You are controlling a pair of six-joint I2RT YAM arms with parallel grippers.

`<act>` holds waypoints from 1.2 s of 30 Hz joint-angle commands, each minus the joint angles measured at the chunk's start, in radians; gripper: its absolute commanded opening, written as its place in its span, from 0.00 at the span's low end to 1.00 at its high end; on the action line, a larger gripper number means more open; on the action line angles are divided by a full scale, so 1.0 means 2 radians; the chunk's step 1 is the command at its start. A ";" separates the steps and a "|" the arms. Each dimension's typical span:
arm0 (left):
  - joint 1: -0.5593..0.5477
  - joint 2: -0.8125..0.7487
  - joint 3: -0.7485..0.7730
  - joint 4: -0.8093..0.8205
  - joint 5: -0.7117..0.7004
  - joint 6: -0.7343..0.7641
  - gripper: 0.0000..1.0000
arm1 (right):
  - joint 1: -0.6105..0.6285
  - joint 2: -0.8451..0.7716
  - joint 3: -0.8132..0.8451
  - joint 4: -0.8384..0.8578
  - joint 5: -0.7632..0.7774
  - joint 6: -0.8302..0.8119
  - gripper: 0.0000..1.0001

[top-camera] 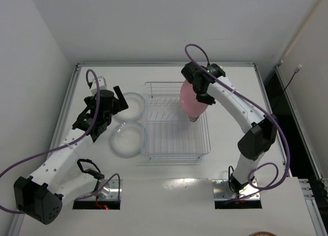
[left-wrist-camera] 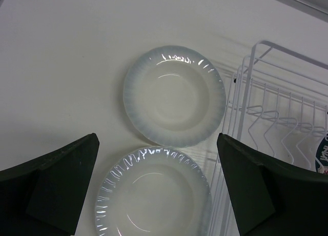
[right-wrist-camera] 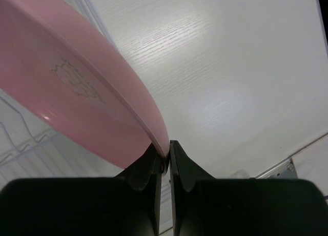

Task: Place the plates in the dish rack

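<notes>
My right gripper is shut on the rim of the pink plate and holds it on edge over the right part of the dish rack. In the right wrist view its fingers pinch the pink plate's rim. Two translucent whitish plates lie flat left of the rack, one far and one near. My left gripper is open and empty above them; the left wrist view shows both, far and near. A sliver of dark label with white and red print shows inside the rack.
White walls close in on the left and back of the white table. A raised rim runs along the far edge of the table. A purple cable loops above the right arm.
</notes>
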 commanded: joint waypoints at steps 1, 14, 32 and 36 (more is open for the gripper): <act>-0.005 -0.007 -0.002 0.001 -0.001 -0.002 1.00 | 0.003 -0.010 -0.002 -0.019 0.049 0.007 0.00; -0.010 -0.007 -0.011 0.025 0.038 0.017 1.00 | 0.003 0.044 0.004 -0.019 0.089 -0.009 0.00; -0.010 0.108 -0.011 0.134 0.268 0.087 1.00 | 0.012 0.038 0.096 -0.019 0.101 -0.080 0.00; -0.010 0.151 0.015 0.145 0.285 0.092 1.00 | 0.023 0.043 0.146 -0.019 0.110 -0.115 0.00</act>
